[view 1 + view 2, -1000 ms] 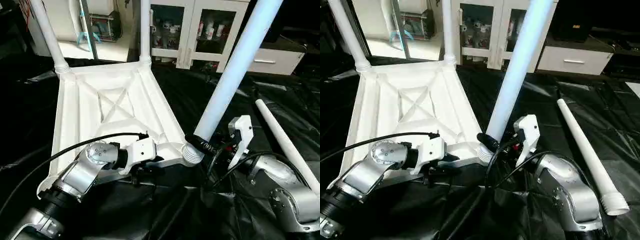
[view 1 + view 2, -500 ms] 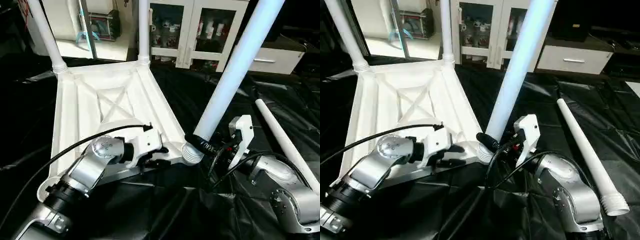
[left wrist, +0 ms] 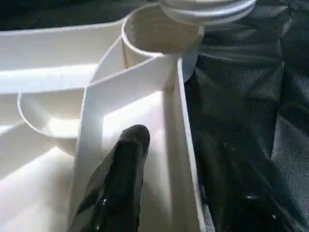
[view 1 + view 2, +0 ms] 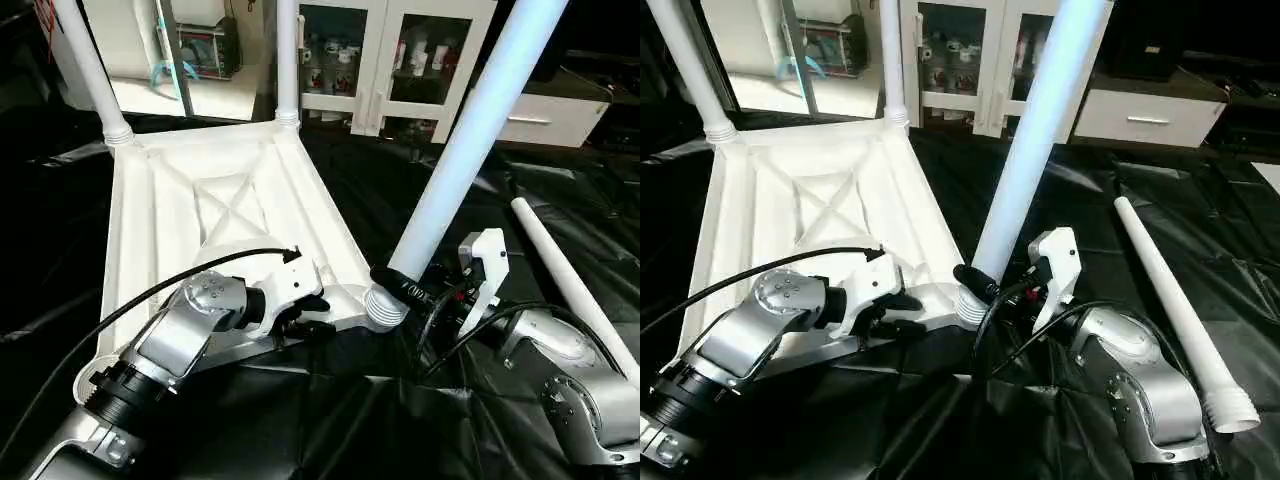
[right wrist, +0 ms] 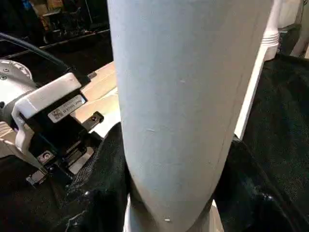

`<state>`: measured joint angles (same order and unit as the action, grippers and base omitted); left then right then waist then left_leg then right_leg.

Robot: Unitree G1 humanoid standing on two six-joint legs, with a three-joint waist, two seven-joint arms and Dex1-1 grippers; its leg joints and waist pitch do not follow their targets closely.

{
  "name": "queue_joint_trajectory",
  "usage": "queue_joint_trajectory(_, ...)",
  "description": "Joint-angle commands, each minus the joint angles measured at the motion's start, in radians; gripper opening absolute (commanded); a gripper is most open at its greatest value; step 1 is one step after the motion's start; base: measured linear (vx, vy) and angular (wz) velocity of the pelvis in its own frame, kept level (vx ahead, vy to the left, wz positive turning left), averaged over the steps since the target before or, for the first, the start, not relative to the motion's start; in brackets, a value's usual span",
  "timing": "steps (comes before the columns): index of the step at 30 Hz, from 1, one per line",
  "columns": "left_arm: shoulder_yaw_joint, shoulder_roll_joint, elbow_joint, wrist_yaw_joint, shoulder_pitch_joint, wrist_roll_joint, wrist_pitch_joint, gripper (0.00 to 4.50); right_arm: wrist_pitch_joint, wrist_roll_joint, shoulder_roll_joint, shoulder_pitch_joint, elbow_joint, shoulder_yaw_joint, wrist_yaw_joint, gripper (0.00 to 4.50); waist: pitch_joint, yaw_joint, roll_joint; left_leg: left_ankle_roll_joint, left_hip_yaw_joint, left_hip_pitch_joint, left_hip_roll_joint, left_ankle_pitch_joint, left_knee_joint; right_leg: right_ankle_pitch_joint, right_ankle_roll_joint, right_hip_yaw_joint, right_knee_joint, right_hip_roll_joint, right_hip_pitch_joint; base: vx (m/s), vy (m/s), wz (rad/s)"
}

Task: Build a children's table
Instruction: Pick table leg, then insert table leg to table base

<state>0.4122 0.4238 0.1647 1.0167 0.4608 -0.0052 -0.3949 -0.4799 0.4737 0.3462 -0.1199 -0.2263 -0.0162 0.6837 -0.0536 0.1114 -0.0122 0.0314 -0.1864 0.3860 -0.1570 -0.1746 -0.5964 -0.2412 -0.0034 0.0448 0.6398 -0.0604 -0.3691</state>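
The children's table top [image 4: 215, 215] lies upside down on black sheeting [image 4: 400, 420], its ribbed, X-braced underside facing up. All positions below are given relative to this top.

Two white legs stand upright in the far corner sockets: one at the far left corner [image 4: 88, 65], one at the far right corner [image 4: 287, 55]. A third leg [image 4: 470, 135] rises at a tilt from the near right corner socket [image 4: 378, 305], leaning away from the top toward the right. Its ribbed lower end sits at the socket mouth. A fourth leg [image 4: 1175, 305] lies flat on the sheeting, well apart from the top on its right side.

The right gripper [image 4: 405, 290] is at the base of the tilted leg, just above the near right socket; its jaws are closed around the leg.

The left gripper [image 4: 310, 318] is at the near edge of the top, just beside the near right socket. Its jaws stand partly apart and straddle the edge wall: in the left wrist view, one black finger [image 3: 120, 179] rests inside the rim channel against a rib. Whether the jaws press on the wall cannot be told.

Beyond the far edge of the top stands a white glass-door cabinet [image 4: 385, 60].
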Motion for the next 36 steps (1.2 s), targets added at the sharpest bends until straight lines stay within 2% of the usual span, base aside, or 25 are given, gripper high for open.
queue_joint_trajectory(1,0.017,0.003,-0.024,0.008,-0.006,-0.001,-0.018,1.64,-0.006,0.010,0.006,-0.020,-0.006,0.010,-0.004,1.89,0.054,-0.002,-0.002,0.000,0.038,-0.027,-0.083,-0.222,0.082,-0.148,-0.181,-0.054,-0.092,-0.102,0.019,0.000,0.000,0.00)
queue_joint_trajectory(9,0.047,0.007,-0.047,0.030,-0.018,0.004,-0.070,1.00,-0.004,0.009,0.004,-0.024,-0.001,0.009,-0.004,1.89,0.053,-0.003,-0.001,0.002,0.037,-0.027,-0.083,-0.228,0.083,-0.147,-0.184,-0.054,-0.091,-0.101,0.019,0.000,0.000,0.00)
queue_joint_trajectory(10,0.048,0.006,-0.047,0.029,-0.019,0.005,-0.073,0.79,-0.004,0.009,0.003,-0.024,0.000,0.009,-0.005,1.89,0.053,-0.002,-0.002,0.002,0.038,-0.027,-0.083,-0.229,0.083,-0.149,-0.185,-0.055,-0.092,-0.102,0.019,0.000,0.000,0.00)
queue_joint_trajectory(12,0.053,0.005,-0.046,0.025,-0.020,0.012,-0.078,0.73,-0.004,0.009,0.002,-0.026,0.001,0.008,-0.005,1.89,0.053,-0.002,-0.002,0.002,0.038,-0.027,-0.083,-0.230,0.083,-0.155,-0.183,-0.055,-0.093,-0.102,0.019,0.000,0.000,0.00)
queue_joint_trajectory(21,0.060,-0.019,-0.024,0.011,-0.013,0.017,-0.032,0.03,-0.006,0.009,0.000,-0.027,0.000,0.006,-0.007,1.89,0.052,0.000,-0.002,0.004,0.037,-0.029,-0.084,-0.238,0.083,-0.165,-0.179,-0.056,-0.096,-0.103,0.017,0.000,0.000,0.00)
queue_joint_trajectory(27,0.074,-0.010,-0.024,0.028,-0.022,0.020,-0.019,0.03,-0.006,0.008,0.000,-0.032,0.006,0.007,-0.006,1.89,0.050,0.004,-0.002,0.018,0.039,-0.032,-0.085,-0.271,0.087,-0.231,-0.160,-0.057,-0.101,-0.103,0.013,0.000,0.000,0.00)
queue_joint_trajectory(28,0.077,-0.004,-0.025,0.028,-0.028,0.025,-0.008,0.03,-0.008,0.007,-0.003,-0.038,0.012,0.007,-0.010,1.89,0.050,0.003,-0.007,0.017,0.039,-0.031,-0.085,-0.269,0.088,-0.231,-0.158,-0.056,-0.102,-0.103,0.014,0.000,0.000,0.00)
queue_joint_trajectory(32,0.066,0.035,-0.038,0.032,-0.064,0.031,0.020,0.03,-0.022,-0.046,-0.020,-0.082,0.087,0.002,-0.080,1.89,0.050,-0.004,-0.005,0.024,0.039,-0.030,-0.083,-0.254,0.088,-0.224,-0.164,-0.056,-0.099,-0.103,0.013,0.000,0.000,0.00)
queue_joint_trajectory(33,0.063,0.043,-0.041,0.036,-0.069,0.031,0.023,0.03,-0.032,-0.045,-0.020,-0.088,0.096,0.003,-0.084,1.89,0.051,-0.003,-0.012,0.022,0.037,-0.031,-0.083,-0.251,0.087,-0.223,-0.164,-0.055,-0.099,-0.102,0.013,0.000,0.000,0.00)
queue_joint_trajectory(34,0.062,0.054,-0.044,0.041,-0.073,0.033,0.032,0.03,-0.043,-0.041,-0.020,-0.093,0.103,0.006,-0.086,1.89,0.050,-0.002,-0.009,0.021,0.038,-0.030,-0.082,-0.244,0.087,-0.220,-0.165,-0.056,-0.098,-0.104,0.014,0.000,0.000,0.00)
queue_joint_trajectory(35,0.050,0.067,-0.055,0.044,-0.079,0.026,0.012,0.03,-0.060,-0.022,-0.017,-0.101,0.114,0.011,-0.071,1.89,0.052,-0.003,-0.014,0.013,0.037,-0.028,-0.083,-0.229,0.086,-0.202,-0.163,-0.055,-0.095,-0.103,0.017,0.000,0.000,0.00)
queue_joint_trajectory(36,0.050,0.067,-0.055,0.044,-0.079,0.026,0.012,0.03,-0.060,-0.022,-0.017,-0.101,0.114,0.011,-0.071,1.89,0.051,-0.003,-0.012,0.010,0.037,-0.026,-0.082,-0.224,0.087,-0.197,-0.164,-0.055,-0.094,-0.103,0.017,0.000,0.000,0.00)
